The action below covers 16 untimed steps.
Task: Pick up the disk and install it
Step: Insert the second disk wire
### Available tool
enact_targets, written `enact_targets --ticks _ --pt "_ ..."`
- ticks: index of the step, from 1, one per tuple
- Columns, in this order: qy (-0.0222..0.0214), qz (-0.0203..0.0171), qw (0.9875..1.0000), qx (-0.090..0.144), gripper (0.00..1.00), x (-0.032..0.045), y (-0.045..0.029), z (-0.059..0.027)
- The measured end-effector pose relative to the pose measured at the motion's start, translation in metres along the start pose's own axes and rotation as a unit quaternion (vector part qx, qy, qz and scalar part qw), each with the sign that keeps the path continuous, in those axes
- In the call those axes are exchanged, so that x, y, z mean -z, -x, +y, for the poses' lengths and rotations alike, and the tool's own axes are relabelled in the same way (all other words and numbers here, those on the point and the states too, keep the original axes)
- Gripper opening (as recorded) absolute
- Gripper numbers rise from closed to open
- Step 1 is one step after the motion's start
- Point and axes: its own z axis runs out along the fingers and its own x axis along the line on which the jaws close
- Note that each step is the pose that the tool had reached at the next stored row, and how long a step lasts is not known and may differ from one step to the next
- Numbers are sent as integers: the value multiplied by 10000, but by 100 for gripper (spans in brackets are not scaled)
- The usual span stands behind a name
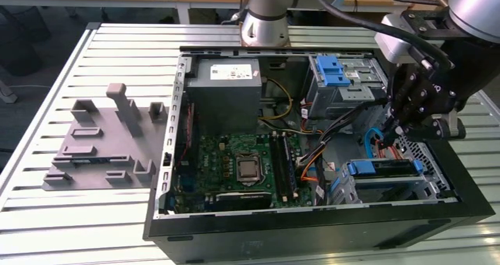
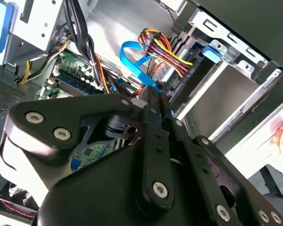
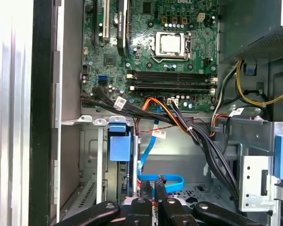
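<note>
Scanning from the exterior view's left, a grey moulded fixture (image 1: 102, 142) lies on the slatted table (image 1: 47, 218) beside the open computer case (image 1: 312, 224), with the motherboard (image 1: 242, 171) on the case floor. Toward the exterior view's right, the disk (image 1: 383, 168) sits in the lower drive cage, seemingly already seated, its long axis running across the picture. The gripper (image 1: 400, 133) hangs just above it, fingers pressed together with their tips at the blue cable (image 1: 370, 141); whether they pinch it I cannot tell.
</note>
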Motion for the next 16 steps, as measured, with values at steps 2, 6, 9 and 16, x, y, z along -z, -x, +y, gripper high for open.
enact_targets --ticks 2,6,9,16 --pt "0 7 10000 5 18 -3 15 0" --pt "1 19 10000 23 25 -21 17 0" --pt "2 23 10000 36 25 -40 16 0" --pt "1 40 10000 61 25 -66 12 2"
